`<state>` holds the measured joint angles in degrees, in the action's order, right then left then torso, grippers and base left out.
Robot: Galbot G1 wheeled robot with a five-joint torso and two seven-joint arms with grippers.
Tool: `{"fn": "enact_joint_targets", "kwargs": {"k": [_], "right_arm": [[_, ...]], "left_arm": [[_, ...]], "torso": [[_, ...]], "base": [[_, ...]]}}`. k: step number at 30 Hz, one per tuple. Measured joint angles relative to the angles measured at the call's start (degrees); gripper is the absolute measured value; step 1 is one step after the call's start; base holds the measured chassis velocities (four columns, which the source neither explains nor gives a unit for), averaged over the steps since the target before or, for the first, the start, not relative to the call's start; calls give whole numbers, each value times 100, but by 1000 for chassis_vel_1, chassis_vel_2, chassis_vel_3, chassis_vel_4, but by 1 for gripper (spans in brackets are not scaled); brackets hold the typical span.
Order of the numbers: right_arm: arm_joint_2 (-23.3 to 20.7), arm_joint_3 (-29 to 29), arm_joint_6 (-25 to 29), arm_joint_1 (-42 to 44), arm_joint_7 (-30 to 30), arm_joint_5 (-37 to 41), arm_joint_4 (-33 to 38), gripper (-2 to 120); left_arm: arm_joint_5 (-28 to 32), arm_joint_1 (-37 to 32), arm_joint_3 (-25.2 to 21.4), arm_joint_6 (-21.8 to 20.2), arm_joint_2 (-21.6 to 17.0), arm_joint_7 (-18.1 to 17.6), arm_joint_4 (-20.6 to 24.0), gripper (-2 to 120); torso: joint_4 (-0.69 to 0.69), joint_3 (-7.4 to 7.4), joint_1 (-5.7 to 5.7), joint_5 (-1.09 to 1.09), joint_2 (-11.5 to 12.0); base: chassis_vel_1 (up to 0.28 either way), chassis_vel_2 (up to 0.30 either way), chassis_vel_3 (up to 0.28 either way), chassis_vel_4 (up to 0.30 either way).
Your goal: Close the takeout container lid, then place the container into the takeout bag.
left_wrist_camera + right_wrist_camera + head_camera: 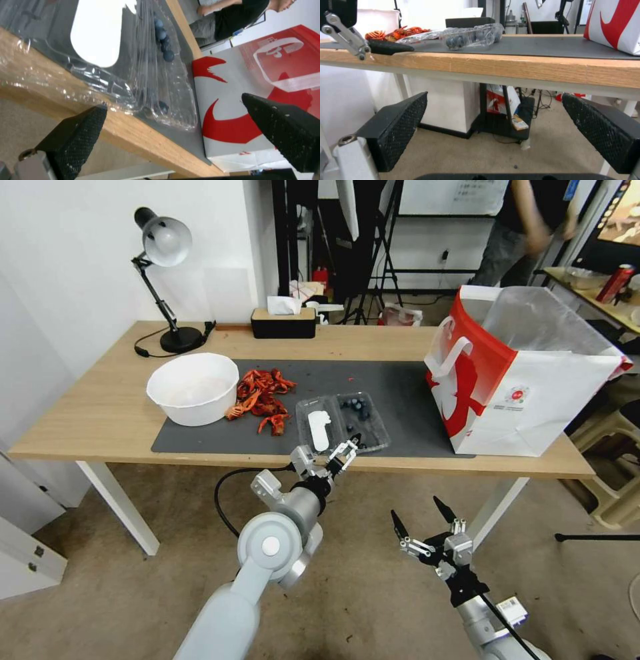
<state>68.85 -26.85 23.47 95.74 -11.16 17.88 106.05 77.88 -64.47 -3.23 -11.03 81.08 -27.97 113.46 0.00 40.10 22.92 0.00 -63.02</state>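
We see the takeout container (341,423) lying open and flat on the dark mat (400,387) near the front edge of the table (87,413), its blueberry-filled half toward the takeout bag (527,373) and the lid (317,428) toward the white bowl (193,387). The lid bears a white oblong label (96,32) on which we can read no writing. The left hand (345,450) hovers at the front table edge, just before the container, fingers spread and gripping nothing. The right hand (420,521) hangs below table height in front of the table, also open and empty. The bag stands upright at the right end of the table, well apart from the container; its small red logo (515,395) is too small to read. Red crayfish shells (261,397) lie between bowl and container.
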Motion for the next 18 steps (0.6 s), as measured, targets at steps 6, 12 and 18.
{"fn": "enact_joint_targets", "kwargs": {"k": [6,12,18], "right_arm": [[12,7,32,18,3,-13,-24,100],[23,26,41,19,4,-35,-39,100],[45,35,68,30,4,-59,-65,100]], "left_arm": [[23,20,-43,29,-2,-3,-35,100],[56,70,-116,132,10,7,-67,100],[73,77,-158,251,21,105,-83,100]], "torso": [[0,0,0,0,0],[0,0,0,0,0],[0,0,0,0,0]], "base": [[0,0,0,0],[0,0,0,0],[0,0,0,0]]}}
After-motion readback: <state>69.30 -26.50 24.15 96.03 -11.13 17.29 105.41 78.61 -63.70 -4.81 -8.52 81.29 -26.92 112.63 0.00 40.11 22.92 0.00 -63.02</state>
